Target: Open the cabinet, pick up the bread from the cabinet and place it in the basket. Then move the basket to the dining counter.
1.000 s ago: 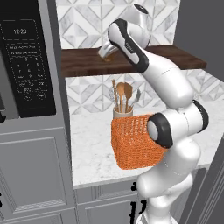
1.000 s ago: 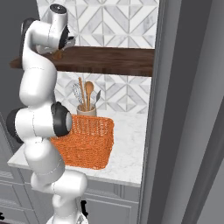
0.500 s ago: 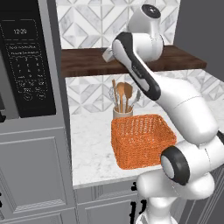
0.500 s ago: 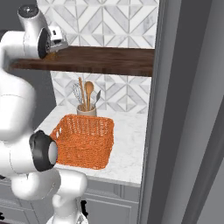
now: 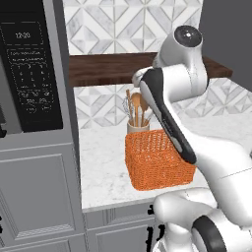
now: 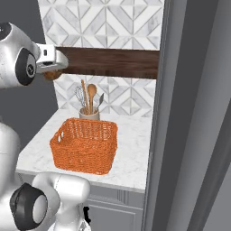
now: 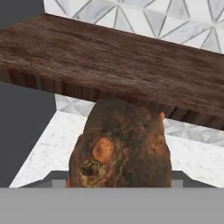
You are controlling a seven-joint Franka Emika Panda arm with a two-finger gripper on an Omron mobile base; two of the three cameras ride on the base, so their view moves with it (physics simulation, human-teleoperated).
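Note:
The bread (image 7: pixel 120 146), a dark-crusted brown lump, sits close in the hand view and hides the fingertips. In the right base view my gripper (image 6: pixel 52 74) is shut on the bread (image 6: pixel 49 76), which shows as a brown lump under the white hand. It hangs at the left end of the wooden shelf (image 6: pixel 113 61), level with its front edge. The orange wicker basket (image 6: pixel 85 144) stands on the marble worktop (image 6: pixel 128 160), below and to the right of the hand. In the left base view my arm covers part of the basket (image 5: pixel 157 160).
A cream utensil holder (image 5: pixel 138 125) with wooden spoons stands right behind the basket. A black microwave (image 5: pixel 29 74) sits in the tall grey unit at left. A tall grey panel (image 6: pixel 194 113) blocks the right side. The dark shelf (image 7: pixel 109 61) runs just above the bread.
The arm has swung and folded, and the hand with the bread has come down from above the shelf to the shelf's front edge. The basket has stayed put.

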